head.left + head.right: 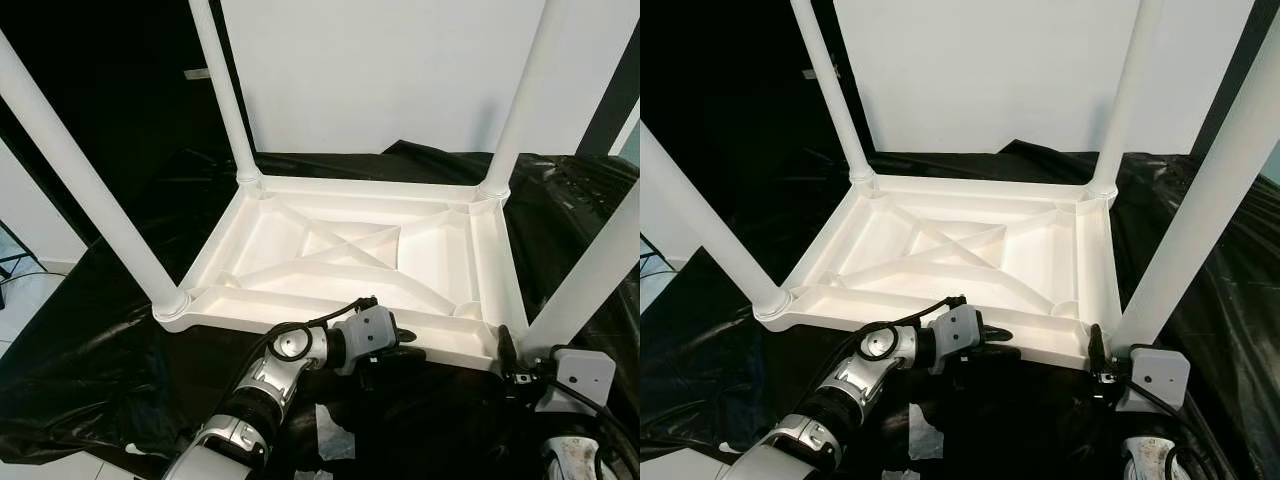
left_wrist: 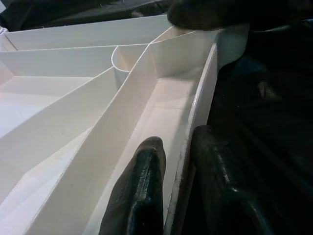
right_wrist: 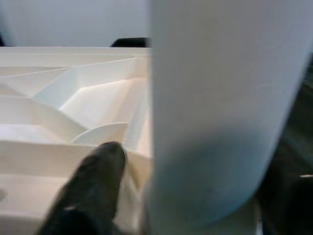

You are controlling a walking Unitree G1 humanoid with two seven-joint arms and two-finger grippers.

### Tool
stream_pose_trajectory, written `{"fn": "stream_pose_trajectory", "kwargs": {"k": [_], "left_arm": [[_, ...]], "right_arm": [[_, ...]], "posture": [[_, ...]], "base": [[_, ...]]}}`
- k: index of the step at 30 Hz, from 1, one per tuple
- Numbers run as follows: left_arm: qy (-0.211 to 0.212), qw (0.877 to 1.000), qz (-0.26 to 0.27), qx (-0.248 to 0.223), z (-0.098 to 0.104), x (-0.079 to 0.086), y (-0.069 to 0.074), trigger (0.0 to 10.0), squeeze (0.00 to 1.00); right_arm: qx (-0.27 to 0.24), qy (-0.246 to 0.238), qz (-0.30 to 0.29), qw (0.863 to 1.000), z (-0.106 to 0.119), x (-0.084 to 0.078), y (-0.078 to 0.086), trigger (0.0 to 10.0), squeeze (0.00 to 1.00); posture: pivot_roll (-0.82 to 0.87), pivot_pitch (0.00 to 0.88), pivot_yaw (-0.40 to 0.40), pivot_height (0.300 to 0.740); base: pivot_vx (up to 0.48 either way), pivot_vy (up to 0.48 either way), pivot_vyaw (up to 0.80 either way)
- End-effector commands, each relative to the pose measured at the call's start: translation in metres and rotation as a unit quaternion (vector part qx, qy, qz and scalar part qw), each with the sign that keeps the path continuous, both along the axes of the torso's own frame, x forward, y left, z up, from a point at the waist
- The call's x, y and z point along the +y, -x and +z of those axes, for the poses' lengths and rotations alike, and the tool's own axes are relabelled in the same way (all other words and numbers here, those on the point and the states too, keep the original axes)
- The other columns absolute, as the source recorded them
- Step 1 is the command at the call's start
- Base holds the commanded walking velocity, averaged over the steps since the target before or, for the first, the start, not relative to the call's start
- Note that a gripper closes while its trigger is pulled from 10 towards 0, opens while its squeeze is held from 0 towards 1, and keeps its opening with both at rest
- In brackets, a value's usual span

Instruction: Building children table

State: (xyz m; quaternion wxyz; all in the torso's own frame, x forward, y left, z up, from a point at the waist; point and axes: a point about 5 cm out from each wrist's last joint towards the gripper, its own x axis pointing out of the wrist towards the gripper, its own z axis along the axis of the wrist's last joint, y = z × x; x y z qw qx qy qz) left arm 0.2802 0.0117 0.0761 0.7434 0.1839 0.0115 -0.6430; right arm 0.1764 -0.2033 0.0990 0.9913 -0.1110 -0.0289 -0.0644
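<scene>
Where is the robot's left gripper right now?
The left gripper pinches the near rim of the upside-down white table, toward its right near corner.

A black plastic sheet [image 1: 110, 380] covers the ground, crinkled and glossy where the light catches its folds; it rises into a rumpled heap [image 1: 580, 200] at the far right; behind it stands a plain white wall panel [image 1: 380, 70], evenly lit and bare; to the left of the panel the room falls into deep black shadow [image 1: 110, 80]; at the near left edge a patch of pale tiled floor [image 1: 25, 300] shows beyond the sheet; scraps of white paper or plastic [image 1: 333, 435] lie on the sheet in the foreground.
</scene>
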Motion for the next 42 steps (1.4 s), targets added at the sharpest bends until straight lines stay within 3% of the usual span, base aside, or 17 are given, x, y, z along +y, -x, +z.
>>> {"fn": "stream_pose_trajectory", "kwargs": {"k": [1, 3, 4, 5, 6, 8, 11, 15, 16, 20, 21, 30, 31, 34, 36, 38, 42], "left_arm": [[-0.039, 0.995, 0.08, 0.043, -0.032, 0.007, 0.007, 10.0, 0.0], [-0.039, 0.995, 0.079, 0.043, -0.032, 0.007, 0.007, 10.0, 0.0], [-0.04, 0.995, 0.078, 0.043, -0.032, 0.007, 0.008, 10.0, 0.0], [-0.04, 0.995, 0.078, 0.043, -0.032, 0.007, 0.008, 10.0, 0.0], [-0.041, 0.995, 0.078, 0.042, -0.032, 0.008, 0.007, 10.0, 0.0], [-0.041, 0.995, 0.078, 0.042, -0.032, 0.008, 0.007, 10.0, 0.0], [-0.043, 0.995, 0.082, 0.04, -0.032, 0.01, 0.006, 10.0, 0.0], [-0.043, 0.995, 0.083, 0.041, -0.032, 0.01, 0.006, 10.0, 0.0], [-0.043, 0.995, 0.082, 0.041, -0.032, 0.01, 0.006, 10.0, 0.0], [-0.043, 0.995, 0.082, 0.041, -0.033, 0.01, 0.007, 10.0, 0.0], [-0.043, 0.995, 0.081, 0.042, -0.033, 0.01, 0.007, 10.0, 0.0], [-0.043, 0.995, 0.077, 0.041, -0.032, 0.009, 0.006, 10.0, 0.0], [-0.043, 0.995, 0.077, 0.041, -0.032, 0.01, 0.006, 10.0, 0.0], [-0.044, 0.995, 0.076, 0.041, -0.032, 0.01, 0.007, 10.0, 0.0], [-0.045, 0.995, 0.079, 0.04, -0.033, 0.011, 0.007, 10.0, 0.0], [-0.044, 0.995, 0.082, 0.04, -0.033, 0.012, 0.006, 10.0, 0.0], [-0.044, 0.995, 0.081, 0.041, -0.033, 0.013, 0.007, 10.0, 0.0]], "right_arm": [[0.034, -0.032, 0.059, 0.997, -0.01, 0.01, -0.003, 10.0, 1.0], [0.035, -0.041, 0.08, 0.995, -0.008, 0.01, -0.005, 10.0, 1.0], [0.034, -0.049, 0.099, 0.993, -0.003, 0.005, -0.008, 10.0, 0.38], [0.034, -0.049, 0.099, 0.993, -0.003, 0.005, -0.008, 10.0, 0.38], [0.032, -0.045, 0.126, 0.991, 0.003, 0.001, -0.01, 10.0, 0.0], [0.032, -0.045, 0.126, 0.991, 0.003, 0.001, -0.01, 10.0, 0.0], [0.066, -0.02, 0.199, 0.977, 0.01, -0.009, -0.005, 10.0, 0.0], [0.093, -0.001, 0.233, 0.968, 0.012, -0.018, 0.002, 10.0, 0.0], [0.099, 0.005, 0.241, 0.965, 0.013, -0.021, 0.003, 3.5, 0.0], [0.103, 0.008, 0.248, 0.963, 0.014, -0.023, 0.003, 3.5, 0.0], [0.106, 0.011, 0.254, 0.961, 0.015, -0.024, 0.003, 0.0, 0.0], [0.13, 0.007, 0.26, 0.957, 0.008, -0.026, 0.007, 0.0, 0.0], [0.121, 0.002, 0.227, 0.966, 0.004, -0.021, 0.008, 0.0, 0.0], [0.115, 0.002, 0.188, 0.975, -0.001, -0.017, 0.009, 0.0, 0.0], [0.092, -0.012, 0.044, 0.995, -0.011, -0.015, 0.014, 0.0, 0.0], [0.073, -0.053, -0.049, 0.995, -0.014, -0.012, 0.018, 0.0, 0.0], [0.05, -0.093, -0.07, 0.992, -0.01, -0.006, 0.015, 0.0, 0.0]], "posture": [[-0.13, 0.0, 0.058, 0.74], [-0.13, 0.0, 0.06, 0.74], [-0.13, 0.0, 0.059, 0.74], [-0.13, 0.0, 0.059, 0.74], [-0.13, 0.0, 0.059, 0.74], [-0.13, 0.0, 0.059, 0.74], [-0.13, 0.0, 0.057, 0.74], [-0.13, 0.0, 0.059, 0.74], [-0.14, 0.0, 0.061, 0.74], [-0.14, 0.0, 0.061, 0.74], [-0.14, 0.0, 0.064, 0.74], [-0.14, 0.0, 0.068, 0.74], [-0.14, 0.0, 0.069, 0.74], [-0.13, 0.0, 0.067, 0.74], [-0.13, 0.0, 0.061, 0.74], [-0.12, 0.0, 0.063, 0.74], [-0.13, 0.0, 0.069, 0.74]], "base": [[0.0, 0.0, 0.0], [0.0, 0.0, 0.0], [0.0, 0.0, 0.0], [0.0, 0.0, 0.0], [0.0, 0.0, 0.0], [0.0, 0.0, 0.0], [0.0, 0.0, 0.0], [0.0, 0.0, 0.0], [0.0, 0.0, 0.0], [0.0, 0.0, 0.0], [0.0, 0.0, 0.0], [0.0, 0.0, 0.0], [0.0, 0.0, 0.0], [0.0, 0.0, 0.0], [0.0, 0.0, 0.0], [0.0, 0.0, 0.0], [0.0, 0.0, 0.0]]}}
